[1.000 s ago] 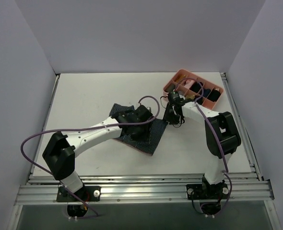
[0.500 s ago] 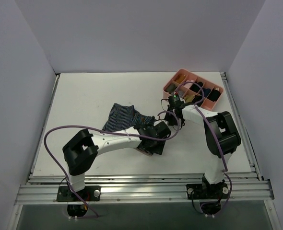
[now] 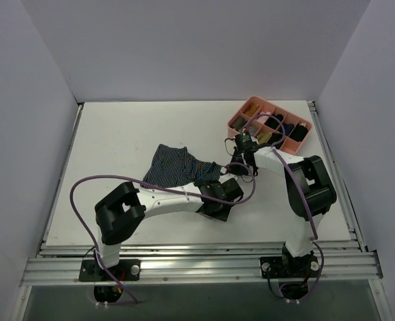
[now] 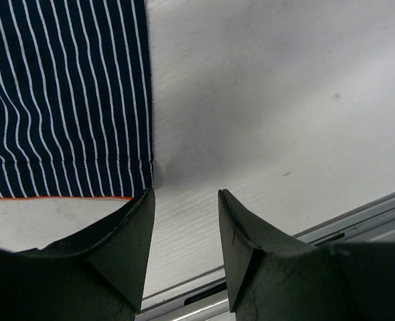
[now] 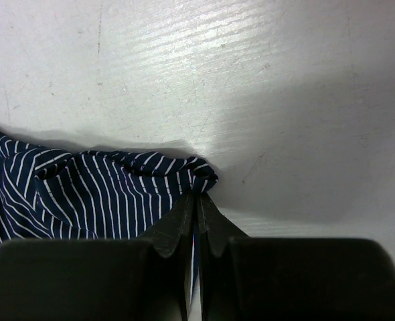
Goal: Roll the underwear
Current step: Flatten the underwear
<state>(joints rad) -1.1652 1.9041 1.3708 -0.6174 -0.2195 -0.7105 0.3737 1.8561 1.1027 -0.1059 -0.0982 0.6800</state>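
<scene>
The underwear [image 3: 176, 167], navy with thin light pinstripes, lies rumpled on the white table at mid-left. My right gripper [image 3: 232, 168] is shut on its right corner; in the right wrist view the gripper [image 5: 197, 195] pinches a bunched tip of the underwear [image 5: 84, 194]. My left gripper [image 3: 217, 202] is open just in front of the cloth's near right part. In the left wrist view the gripper [image 4: 185, 200] has only bare table between its fingers. The underwear [image 4: 63, 100] lies up and left, its pinkish-red waistband edge [image 4: 50, 198] next to the left finger.
A pink divided tray [image 3: 241, 115] holding small black bundles [image 3: 278, 124] stands at the back right, just behind my right arm. The metal rail of the table's near edge [image 4: 358, 217] runs close beyond my left gripper. Grey walls enclose the table.
My left gripper has moved off the top of the underwear toward the near right and now stands over bare table. The cloth has gone from flat to rumpled. My right gripper stays on the corner.
</scene>
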